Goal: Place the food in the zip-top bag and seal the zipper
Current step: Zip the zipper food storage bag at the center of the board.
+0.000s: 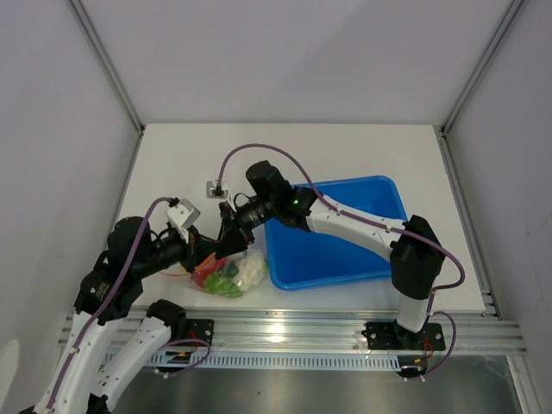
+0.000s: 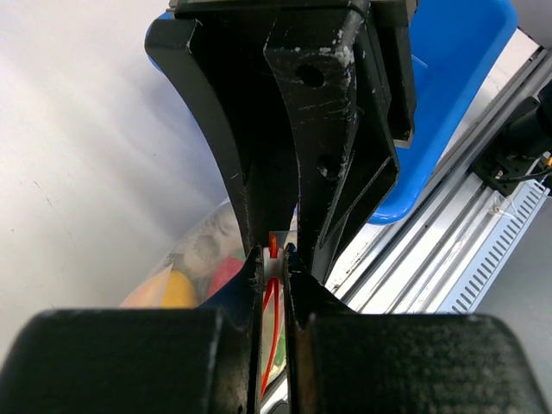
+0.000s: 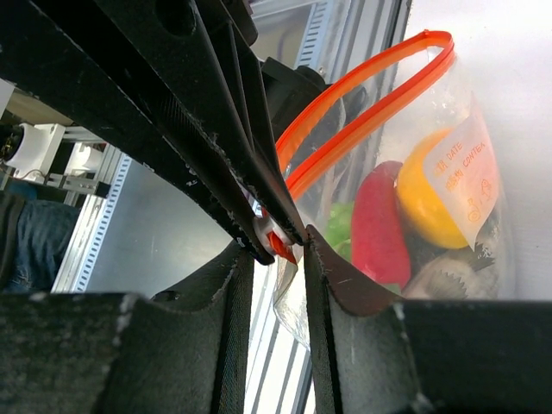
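Crinkly clear bag (image 1: 231, 274), lumpy with food including a smooth red piece (image 3: 379, 226) and a round yellow piece (image 3: 424, 203), lies just below both claws. Left claw (image 2: 274, 269), on a folded arm, pinches the thin orange zipper (image 3: 371, 78) flat. Right claw (image 3: 280, 244), its arm stretched across the glossy blue tray (image 1: 379, 194), meets it tip to tip, jaws narrow on the zipper's end. Beyond, the strip bows open in a loop.

- I count two tools: my left tool (image 2: 274, 276) and my right tool (image 3: 282, 246).
- One zip-top bag (image 1: 233, 274) with one zipper (image 3: 362, 86).
- One blue tray (image 1: 345, 250).
- One yellow squash (image 3: 427, 190), one red chili (image 3: 375, 233).
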`<act>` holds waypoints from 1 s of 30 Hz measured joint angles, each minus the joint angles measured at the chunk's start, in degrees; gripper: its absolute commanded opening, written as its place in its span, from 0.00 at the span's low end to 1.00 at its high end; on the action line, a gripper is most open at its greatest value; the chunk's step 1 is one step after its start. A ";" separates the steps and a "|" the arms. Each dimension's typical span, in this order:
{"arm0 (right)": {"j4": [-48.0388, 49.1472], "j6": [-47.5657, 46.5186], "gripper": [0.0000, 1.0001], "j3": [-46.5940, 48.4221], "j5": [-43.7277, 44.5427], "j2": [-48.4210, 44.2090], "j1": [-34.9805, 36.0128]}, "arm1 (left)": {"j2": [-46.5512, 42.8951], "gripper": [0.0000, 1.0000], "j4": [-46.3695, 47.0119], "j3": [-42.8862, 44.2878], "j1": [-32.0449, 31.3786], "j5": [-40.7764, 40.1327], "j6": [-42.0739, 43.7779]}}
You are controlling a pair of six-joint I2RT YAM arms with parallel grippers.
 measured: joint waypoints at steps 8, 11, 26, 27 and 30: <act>1.44 1.01 0.41 -1.97 0.66 0.00 0.35 | -0.09 0.01 -0.02 0.00 0.00 -0.52 0.26; 1.99 0.96 0.41 -3.15 1.20 0.00 0.55 | -0.17 0.01 -0.04 0.00 0.00 -0.52 0.28; 7.06 6.27 0.00 -4.59 0.94 0.00 0.33 | -0.22 0.00 0.13 0.00 0.22 -2.36 0.46; 8.33 7.39 0.00 -5.18 0.94 0.00 0.15 | -0.22 0.00 0.17 0.00 0.22 -2.47 0.48; 15.19 11.87 0.00 -8.52 1.25 -0.24 -1.01 | -0.33 0.01 0.35 0.00 0.20 -2.08 0.37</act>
